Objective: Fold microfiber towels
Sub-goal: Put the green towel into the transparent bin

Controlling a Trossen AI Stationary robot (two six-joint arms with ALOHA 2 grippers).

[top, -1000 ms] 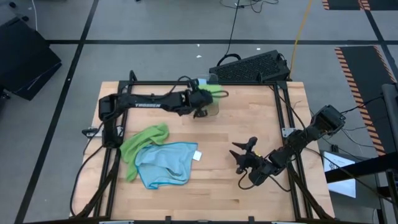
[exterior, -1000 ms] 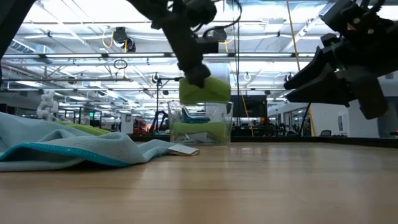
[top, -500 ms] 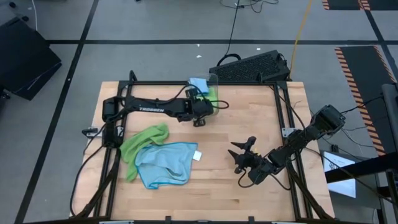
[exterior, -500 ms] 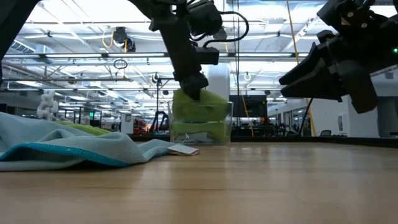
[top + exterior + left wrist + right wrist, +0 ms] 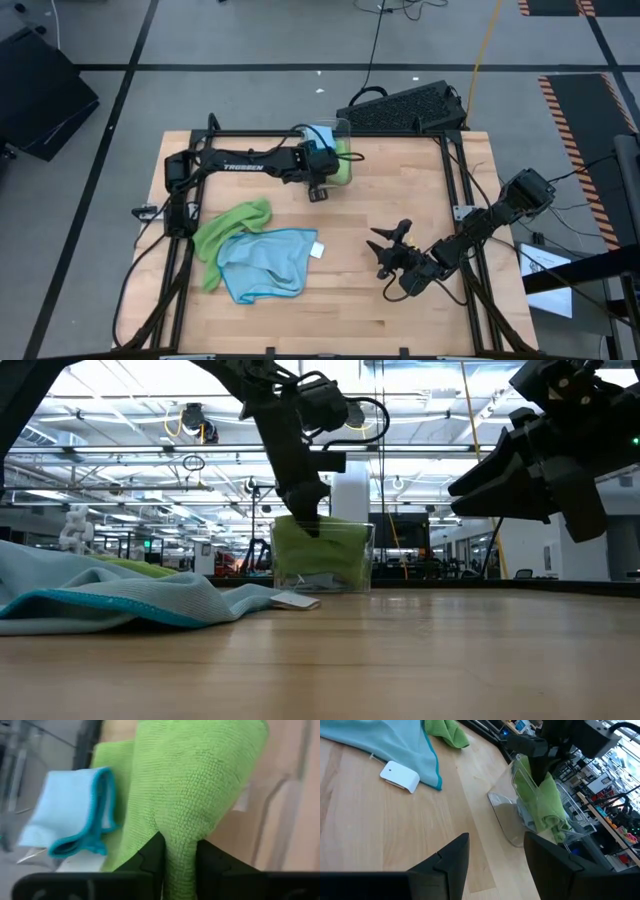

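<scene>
Left wrist view shows the left gripper (image 5: 179,855) with its two dark fingers (image 5: 150,857) spread only a little, a ridge of the folded lime-green microfiber towel (image 5: 195,785) running between them; whether they are pinching it or have just let go, I cannot tell. A second ago that towel hung above the clear plastic bin (image 5: 322,555) in the low view; now it sits down inside the bin, with the gripper reaching in over the rim. I judge one fold finished and being dropped off.

Inside the bin, beside the green towel, lies a folded light-blue microfiber towel with a teal hem (image 5: 75,810).

Out from the bin toward the table's near side, well apart from it, two unfolded towels lie in a heap: a light-blue microfiber cloth (image 5: 265,262) overlapping a lime-green microfiber cloth (image 5: 232,222). A small white tag (image 5: 400,776) sticks out of the blue one; no print on it is legible. These are probably next.

Farther from the bin, toward the table's right side, the right gripper (image 5: 492,855) waits with its fingers apart, holding nothing, as it did before.

White lettering on the left arm (image 5: 245,167) reads "TROSSEN".
</scene>
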